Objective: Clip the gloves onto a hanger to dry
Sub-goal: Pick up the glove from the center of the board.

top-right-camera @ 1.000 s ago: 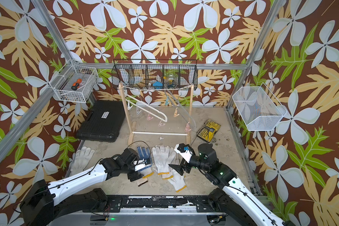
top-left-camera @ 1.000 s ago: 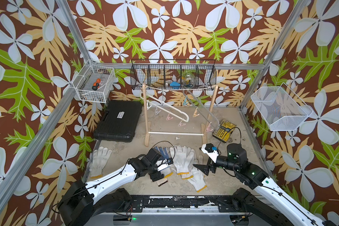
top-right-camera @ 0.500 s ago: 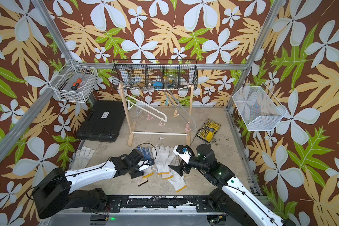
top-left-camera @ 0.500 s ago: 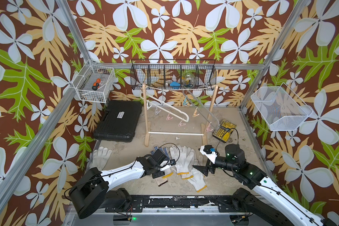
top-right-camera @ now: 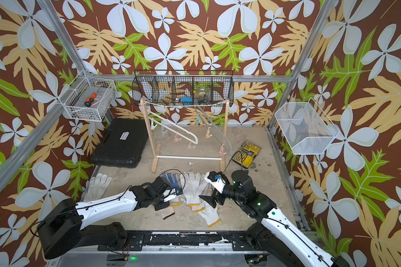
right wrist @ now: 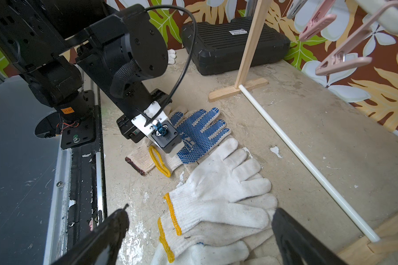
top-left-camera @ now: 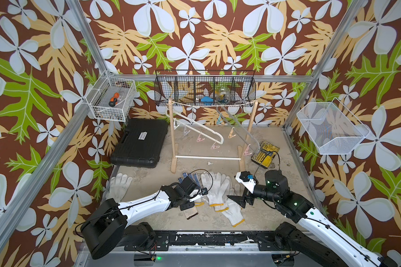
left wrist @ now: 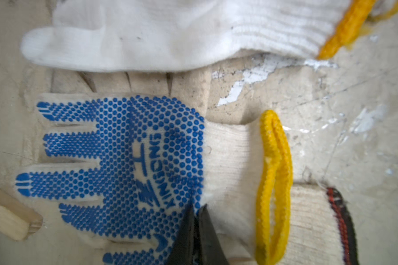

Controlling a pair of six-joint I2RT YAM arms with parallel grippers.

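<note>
Picking up blue-dotted glove (left wrist: 124, 149) with left gripper (left wrist: 198, 207) pinched on its palm; right gripper (right wrist: 201, 208) wide, empty. Next, likely: lifting to hanger (top-left-camera: 221, 138).

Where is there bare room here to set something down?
Bare floor: in front of the case, between the lone gloves and the rack; also behind its bottom bar, under the hangers. Crowded: the front middle, where the left gripper is shut on the dotted glove and the right gripper hangs open over the white gloves.

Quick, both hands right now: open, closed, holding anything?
Left hand: closed, pinching the blue-dotted glove.
Right hand: open, empty, above the white gloves.
</note>
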